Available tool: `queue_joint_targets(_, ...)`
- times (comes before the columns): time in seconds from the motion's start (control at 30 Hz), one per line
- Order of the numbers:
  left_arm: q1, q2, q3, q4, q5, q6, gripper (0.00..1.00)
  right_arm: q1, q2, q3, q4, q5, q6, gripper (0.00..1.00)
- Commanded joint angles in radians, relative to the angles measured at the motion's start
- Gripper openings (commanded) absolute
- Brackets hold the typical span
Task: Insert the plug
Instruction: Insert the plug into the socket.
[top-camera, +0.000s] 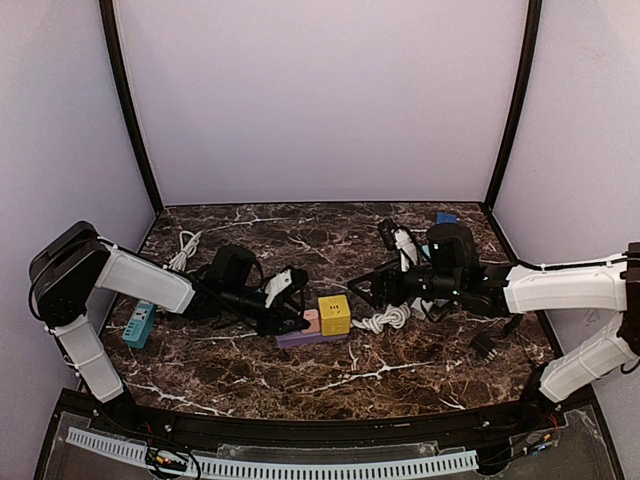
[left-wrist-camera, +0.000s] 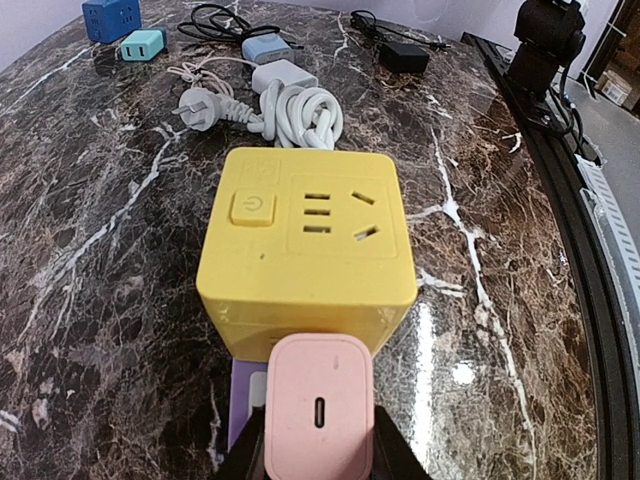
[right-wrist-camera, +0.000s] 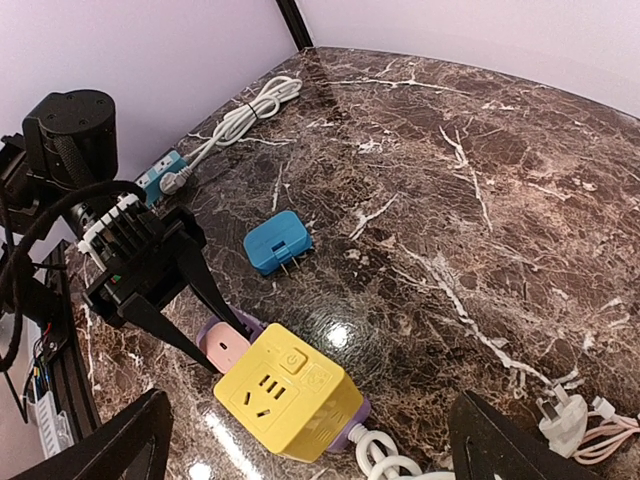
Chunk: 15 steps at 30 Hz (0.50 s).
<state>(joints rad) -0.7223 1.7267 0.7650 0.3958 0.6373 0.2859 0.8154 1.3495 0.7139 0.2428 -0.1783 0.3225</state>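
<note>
A yellow cube socket (top-camera: 333, 313) sits on a purple base (top-camera: 298, 339) mid-table, with its white cord (top-camera: 390, 318) coiled to the right. My left gripper (top-camera: 303, 322) is shut on a pink charger plug (left-wrist-camera: 318, 410) and holds it flat against the cube's (left-wrist-camera: 305, 240) near side face. The right wrist view shows the pink plug (right-wrist-camera: 225, 348) butted against the cube (right-wrist-camera: 290, 400); its prongs are hidden. My right gripper (right-wrist-camera: 310, 450) is wide open and empty, just right of the cube (top-camera: 365, 290).
A blue adapter (right-wrist-camera: 277, 241) lies prongs-out behind the cube. A teal power strip (top-camera: 140, 324) and white cable (top-camera: 185, 248) lie at the left. A black adapter (top-camera: 487, 344) is at the right. A white plug (left-wrist-camera: 200, 105), blue cube (left-wrist-camera: 110, 17) and teal adapter (left-wrist-camera: 143, 44) lie beyond.
</note>
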Motion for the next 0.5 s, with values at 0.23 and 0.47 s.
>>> queue_joint_targets(0.23, -0.020, 0.047, 0.056, -0.202, -0.064, 0.068, 0.01, 0.004, 0.125, 0.077, -0.045, -0.006, 0.028, 0.94)
queue_joint_targets(0.47, -0.064, 0.071, 0.119, -0.502, -0.234, 0.179, 0.01, 0.030, 0.191, 0.135, -0.092, -0.006, 0.033, 0.93)
